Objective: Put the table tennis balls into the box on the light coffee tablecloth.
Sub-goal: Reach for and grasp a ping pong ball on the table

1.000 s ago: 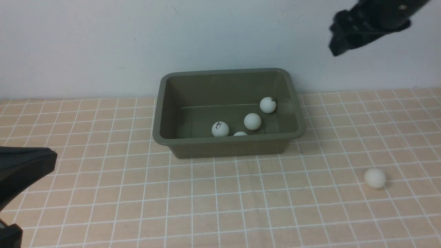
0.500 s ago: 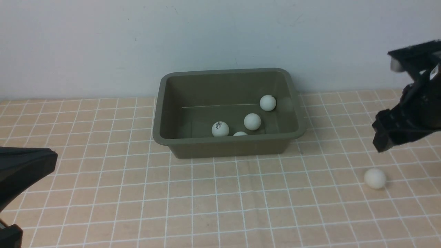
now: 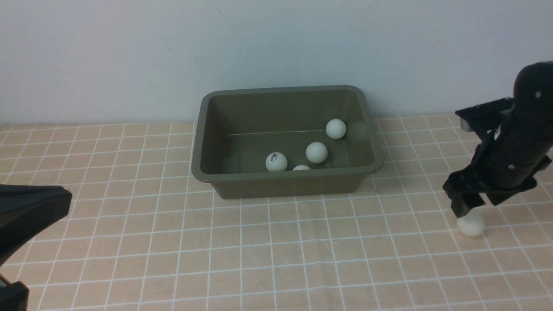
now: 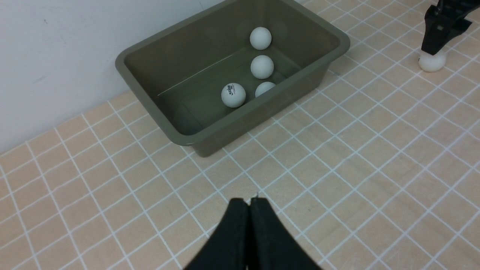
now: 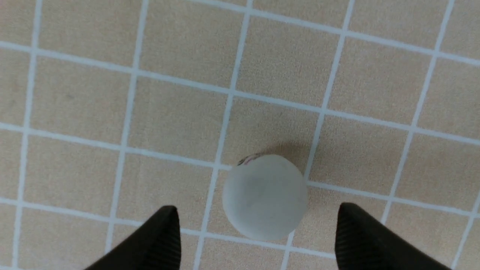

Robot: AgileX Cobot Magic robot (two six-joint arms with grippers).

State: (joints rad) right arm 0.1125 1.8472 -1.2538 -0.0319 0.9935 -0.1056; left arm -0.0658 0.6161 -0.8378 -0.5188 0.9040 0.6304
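The olive-green box stands on the light coffee tablecloth near the back wall and holds several white table tennis balls, among them one with a dark logo. One white ball lies on the cloth at the right. My right gripper is open, pointing down just above that ball; in the right wrist view the ball sits between the spread fingertips, untouched. My left gripper is shut and empty, high at the left, in front of the box.
A pale wall runs right behind the box. The gridded cloth covers the whole table, with nothing else on it.
My right arm has swung from high above the box's right end down and right to just over the lone ball. The balls in the box have settled. The left arm has not moved.
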